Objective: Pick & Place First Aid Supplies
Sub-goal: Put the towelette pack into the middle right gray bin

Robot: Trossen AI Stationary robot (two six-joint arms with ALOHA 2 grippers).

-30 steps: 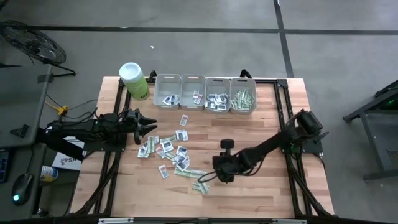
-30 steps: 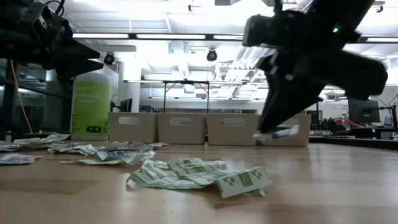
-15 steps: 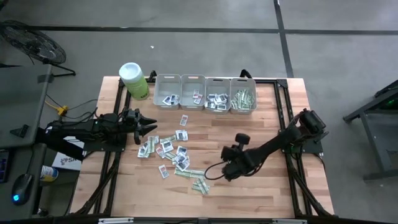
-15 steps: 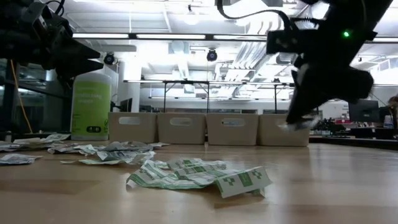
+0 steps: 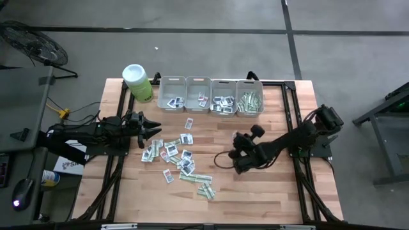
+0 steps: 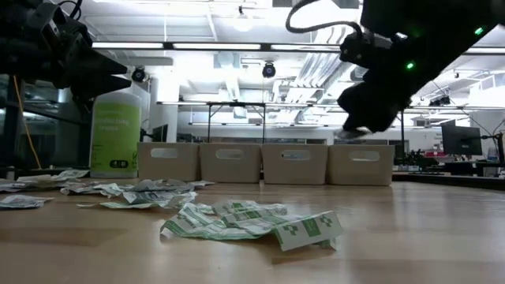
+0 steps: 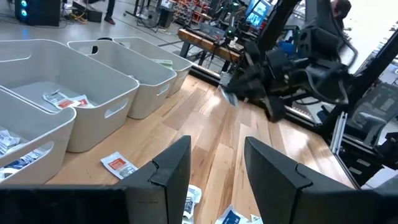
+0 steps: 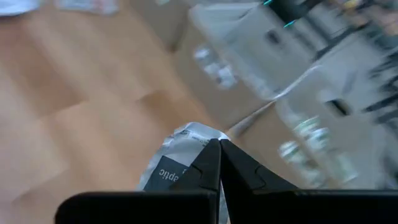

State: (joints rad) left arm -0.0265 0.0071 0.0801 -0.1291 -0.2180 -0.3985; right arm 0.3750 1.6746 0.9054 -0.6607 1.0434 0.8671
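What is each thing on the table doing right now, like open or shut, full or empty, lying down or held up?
Right gripper: shut on a packet, lifted above the table.
Left gripper: open, empty, near the table's left edge.
Canister: upright, lid on.
Four grey bins: open-topped, each holding some packets.
Loose packets: lying scattered on the table.

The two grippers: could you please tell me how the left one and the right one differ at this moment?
The left gripper is open and holds nothing; the right gripper is shut on a silver-grey packet. The left gripper hangs at the left edge of the packet pile; the right gripper is raised over bare table to the pile's right, on the side toward the bins. Both are dark and two-fingered.
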